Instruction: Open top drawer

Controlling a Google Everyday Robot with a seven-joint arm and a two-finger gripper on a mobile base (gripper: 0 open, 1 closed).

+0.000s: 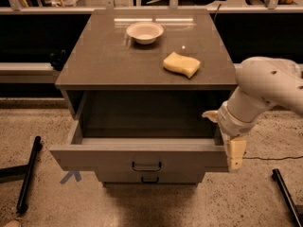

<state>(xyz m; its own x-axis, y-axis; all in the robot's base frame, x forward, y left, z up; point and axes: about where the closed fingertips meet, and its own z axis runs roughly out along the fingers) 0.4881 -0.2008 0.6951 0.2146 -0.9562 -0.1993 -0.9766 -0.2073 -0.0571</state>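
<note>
The top drawer (104, 159) of the grey-brown cabinet is pulled out toward me, and its dark inside shows empty. Its small dark loop handle (146, 166) sits at the centre of the front. My gripper (223, 134) is at the drawer's right front corner. One cream finger (236, 153) hangs down outside the front panel, the other (210, 114) is inside above the drawer's rim. The two are well apart, so the gripper is open and holds nothing. The white arm (267, 86) comes in from the right.
On the cabinet top (104, 56) stand a white bowl (145, 32) and a yellow sponge (181, 64). A lower drawer handle (149, 179) shows under the open drawer. Black stand legs lie on the floor at left (27, 174) and right (286, 195). A cable (270, 157) runs along the floor at right.
</note>
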